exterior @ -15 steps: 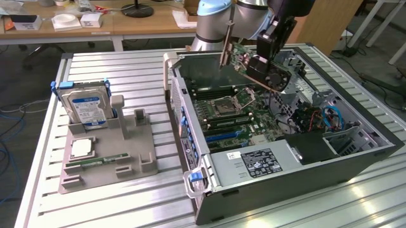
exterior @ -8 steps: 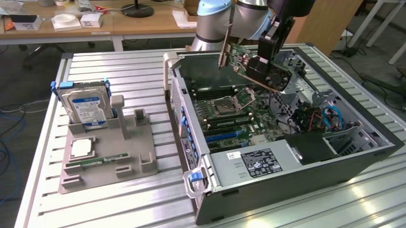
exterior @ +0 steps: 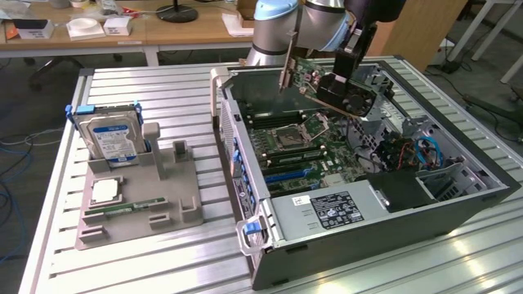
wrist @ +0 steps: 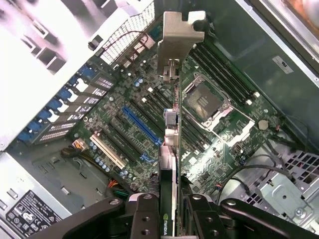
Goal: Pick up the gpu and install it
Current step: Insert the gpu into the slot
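Arm [exterior: 282, 18] reaches in from the far side of the table [exterior: 122, 92], over the open computer case [exterior: 457, 208].

Gripper [exterior: 349, 64] carries the gpu [exterior: 343, 92]. In the wrist view the fingers [wrist: 144, 214] press on both flat sides of the card [wrist: 168, 169], which is seen edge-on. Jaws narrow, clamped on the card.

Card hangs in the air above the motherboard [exterior: 302, 147], tilted, with its metal bracket [exterior: 286, 73] toward the exterior view's left. It is not seated in any slot. From the wrist view, the card's edge runs over the board between the long blue slot [wrist: 142, 124] and the processor socket [wrist: 204, 102]. The bracket [wrist: 179, 40] is at the far end from the fingers.

Power supply [exterior: 331, 211] sits in the near corner of the case, label up.

On the exterior view's left, well apart from the case, stands a grey parts holder [exterior: 163, 202]. A hard drive [exterior: 114, 138] stands upright in it, a processor chip [exterior: 106, 191] lies flat in a recess, and a green memory stick [exterior: 127, 208] lies just beside that.
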Controlling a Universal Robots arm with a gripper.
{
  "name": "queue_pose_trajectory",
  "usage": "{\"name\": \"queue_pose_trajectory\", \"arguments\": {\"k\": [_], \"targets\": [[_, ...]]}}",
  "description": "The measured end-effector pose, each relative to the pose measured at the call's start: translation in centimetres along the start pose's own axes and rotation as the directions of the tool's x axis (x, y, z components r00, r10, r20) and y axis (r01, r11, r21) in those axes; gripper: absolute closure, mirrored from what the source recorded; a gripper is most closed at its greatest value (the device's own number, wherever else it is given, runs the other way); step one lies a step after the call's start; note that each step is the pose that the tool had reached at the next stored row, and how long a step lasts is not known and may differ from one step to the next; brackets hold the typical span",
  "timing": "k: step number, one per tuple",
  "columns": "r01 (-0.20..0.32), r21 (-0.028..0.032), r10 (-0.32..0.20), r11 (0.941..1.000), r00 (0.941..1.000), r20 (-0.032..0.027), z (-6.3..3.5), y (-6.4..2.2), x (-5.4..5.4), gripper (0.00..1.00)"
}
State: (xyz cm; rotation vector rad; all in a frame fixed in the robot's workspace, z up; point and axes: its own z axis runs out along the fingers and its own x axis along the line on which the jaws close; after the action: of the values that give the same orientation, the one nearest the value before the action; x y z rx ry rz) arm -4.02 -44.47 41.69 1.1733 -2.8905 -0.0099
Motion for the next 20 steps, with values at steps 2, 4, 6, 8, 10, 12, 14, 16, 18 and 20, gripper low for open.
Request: {"name": "queue_pose_trajectory", "arguments": {"k": [2,4,6,8,10,12,14,16,18,20], "targets": [[0.017,0.0003,-0.017,0.9999,0.9999,-0.0002,0.0,-0.01,0.03,0.74],[0.034,0.0007,-0.034,0.9994,0.9994,-0.0005,0.0,0.0,0.06,0.74],[0.055,0.001,-0.055,0.9985,0.9985,-0.0009,0.0,0.0,0.08,0.74],[0.074,0.0013,-0.074,0.9972,0.9972,-0.0011,0.0,0.0,0.1,0.74],[0.092,0.0016,-0.092,0.9957,0.9957,-0.0013,0.01,0.01,0.14,0.74],[0.111,0.002,-0.111,0.9939,0.9939,-0.0017,0.0,0.0,0.16,0.74],[0.129,0.0023,-0.129,0.9916,0.9916,-0.002,0.0,0.01,0.19,0.74],[0.149,0.0026,-0.149,0.9889,0.9889,-0.0023,0.0,0.01,0.21,0.74],[0.168,0.0029,-0.168,0.9858,0.9858,-0.0026,0.01,0.02,0.23,0.74],[0.186,0.0032,-0.186,0.9825,0.9825,-0.0029,0.01,0.02,0.25,0.74]]}}
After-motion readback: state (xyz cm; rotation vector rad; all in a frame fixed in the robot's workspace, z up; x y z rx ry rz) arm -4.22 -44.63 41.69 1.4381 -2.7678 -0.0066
